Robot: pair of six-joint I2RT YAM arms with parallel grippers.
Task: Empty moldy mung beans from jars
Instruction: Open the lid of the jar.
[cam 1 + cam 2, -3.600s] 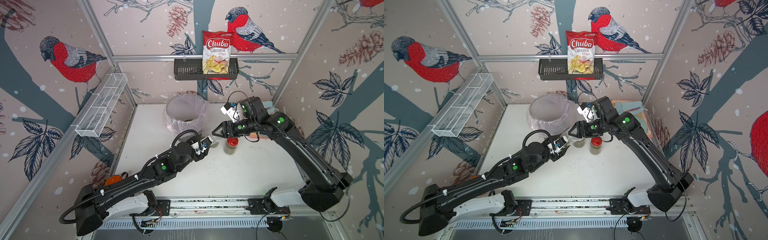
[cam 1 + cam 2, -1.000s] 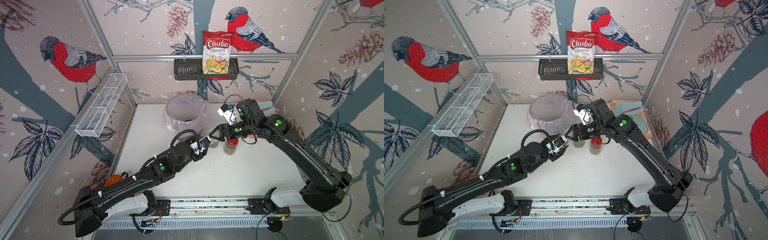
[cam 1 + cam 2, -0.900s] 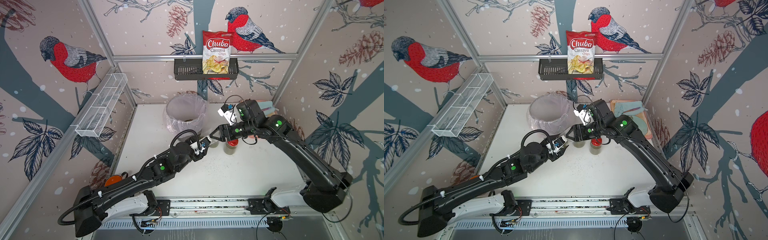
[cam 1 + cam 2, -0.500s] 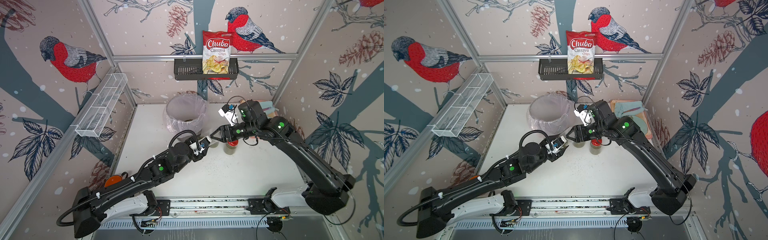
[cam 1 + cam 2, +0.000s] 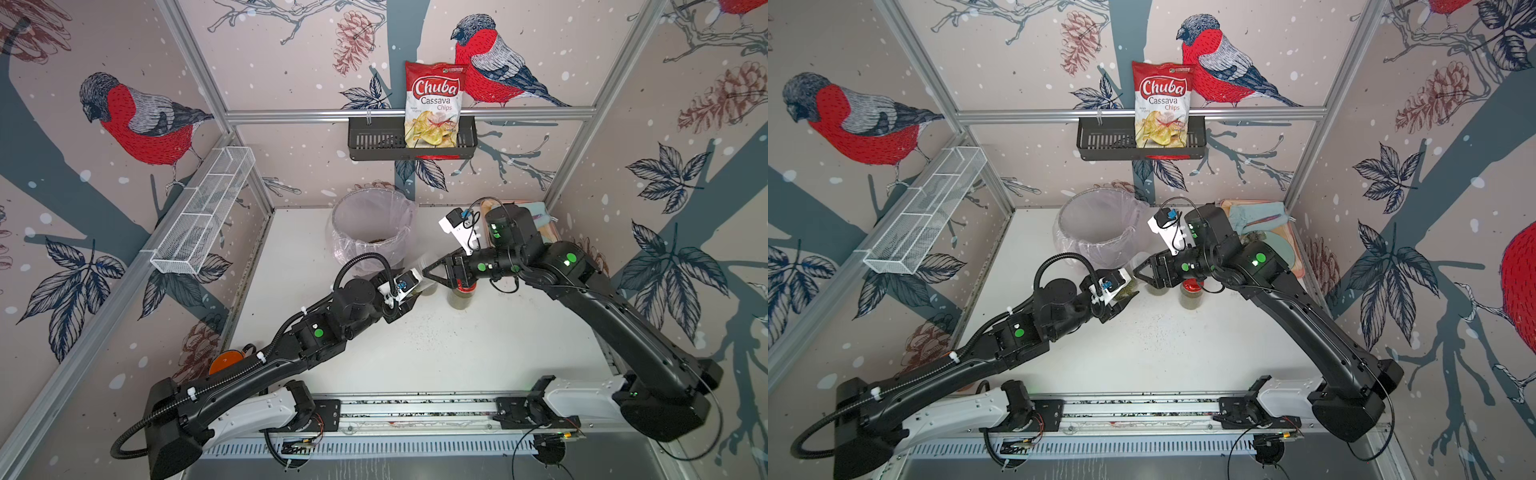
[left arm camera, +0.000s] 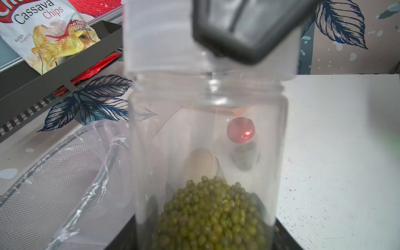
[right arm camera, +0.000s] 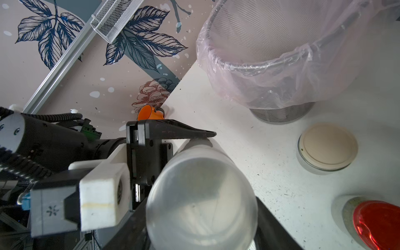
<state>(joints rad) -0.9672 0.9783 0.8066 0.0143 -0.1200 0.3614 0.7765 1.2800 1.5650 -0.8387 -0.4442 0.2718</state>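
- Occlusion first: in both top views the right arm and the held jar cover most of the beige-lidded jar (image 5: 1158, 291) and the top of the red-lidded jar (image 5: 460, 298). Both stand on the white, speckled worktop (image 5: 415, 353) near the mesh bin (image 5: 374, 216).
- In a top view we see the left fingers (image 5: 1126, 300) clamped on the held jar (image 5: 1128, 289) beside the bin. The right fingers (image 5: 1148, 272) meet its top end, where detail blurs.
- Left wrist view: the held jar is smooth clear plastic with a threaded neck, and the mung beans (image 6: 212, 212) are heaped at the end farthest from the camera. Its frosted cap (image 6: 160, 39) is smeared and cut off, with one dark right finger pressed on it.
- Right wrist view: the round cap sits between the right fingers, which are closed around it; only their dark edges show. One left finger lies along the jar wall. The shiny red lid (image 7: 378, 223) is cropped by the frame edge, and the beige lid (image 7: 328, 147) is flat and matte.
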